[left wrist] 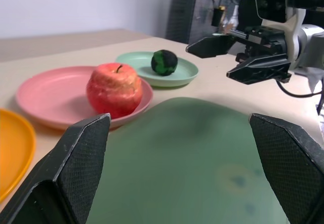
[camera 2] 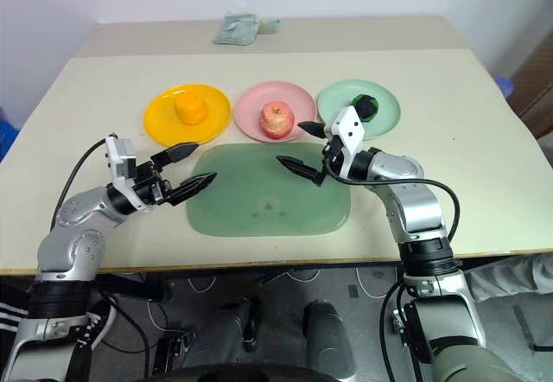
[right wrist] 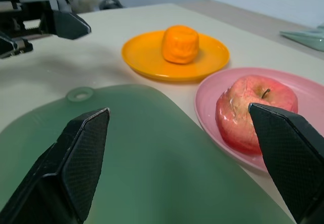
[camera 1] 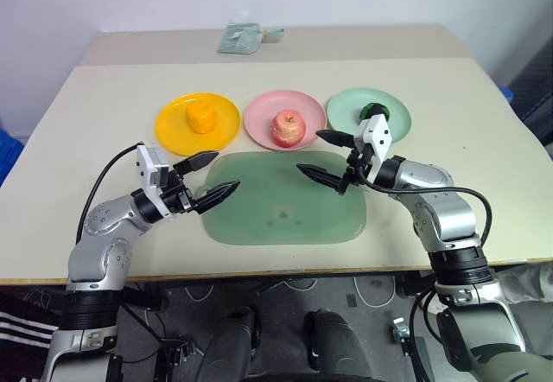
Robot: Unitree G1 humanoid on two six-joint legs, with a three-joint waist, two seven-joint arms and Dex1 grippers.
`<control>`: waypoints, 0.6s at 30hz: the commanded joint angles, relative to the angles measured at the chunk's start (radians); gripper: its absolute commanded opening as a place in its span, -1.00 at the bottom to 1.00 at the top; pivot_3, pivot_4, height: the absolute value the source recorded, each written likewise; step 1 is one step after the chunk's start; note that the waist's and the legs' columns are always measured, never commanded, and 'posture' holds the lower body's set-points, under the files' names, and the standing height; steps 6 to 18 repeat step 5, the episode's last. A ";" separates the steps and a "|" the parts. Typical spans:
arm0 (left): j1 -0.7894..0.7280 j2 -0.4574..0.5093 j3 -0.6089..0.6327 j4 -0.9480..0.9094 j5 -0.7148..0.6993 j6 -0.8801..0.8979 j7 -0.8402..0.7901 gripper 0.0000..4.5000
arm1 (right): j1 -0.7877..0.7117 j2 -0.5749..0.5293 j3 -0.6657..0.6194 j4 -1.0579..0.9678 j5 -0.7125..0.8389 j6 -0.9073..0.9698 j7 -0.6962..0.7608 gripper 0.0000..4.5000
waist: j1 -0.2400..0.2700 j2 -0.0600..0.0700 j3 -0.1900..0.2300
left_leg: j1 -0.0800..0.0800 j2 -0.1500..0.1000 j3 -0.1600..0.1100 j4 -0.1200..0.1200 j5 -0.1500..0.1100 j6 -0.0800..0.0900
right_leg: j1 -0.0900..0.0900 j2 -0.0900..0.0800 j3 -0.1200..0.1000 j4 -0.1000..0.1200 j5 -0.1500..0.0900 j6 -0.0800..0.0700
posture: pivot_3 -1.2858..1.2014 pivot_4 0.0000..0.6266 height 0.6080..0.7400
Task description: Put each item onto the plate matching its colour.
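Two grippers hang over the near part of the table with nothing between their fingers. The left gripper (camera 1: 209, 177) stands wide apart above the left edge of the green mat (camera 1: 285, 213); the right gripper (camera 1: 329, 155) is spread just as wide above the mat's far right corner, near the pink and mint plates, touching neither.

Beyond the jaws, the three plates run in a row along the mat's far side. On the left, the yellow plate (camera 1: 173, 127) carries the orange-yellow lumpy fruit (camera 1: 202, 117). In the middle, the pink plate (camera 1: 259, 114) holds the red-pink apple (camera 1: 288, 128). On the right, the mint plate (camera 1: 346, 105) bears the small dark green fruit (camera 1: 375, 111), partly behind the right wrist in the head views but plainly sitting on its plate in the left wrist view.

As I judge it, each fruit already lies on the plate of its own colour, so the sorting looks finished and no item is left on the mat. What remains, if anything, is for both arms to draw clear without brushing a plate; the right one is the closer risk.

Everything rests on a pale beige table (camera 1: 104, 192) whose far section is a separate slab, where a small greenish packet (camera 1: 240, 38) lies. A plain white wall stands behind.
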 commanded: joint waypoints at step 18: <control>-0.041 -0.035 -0.028 -0.003 0.018 -0.037 0.008 1.00 | 0.021 -0.030 -0.003 -0.048 -0.015 -0.027 -0.002 0.99 | 0.004 0.000 0.000 | 0.000 0.000 0.000 0.000 0.000 0.000 | 0.000 0.000 0.000 0.000 0.000 0.000 | 0.03 -0.52 1.00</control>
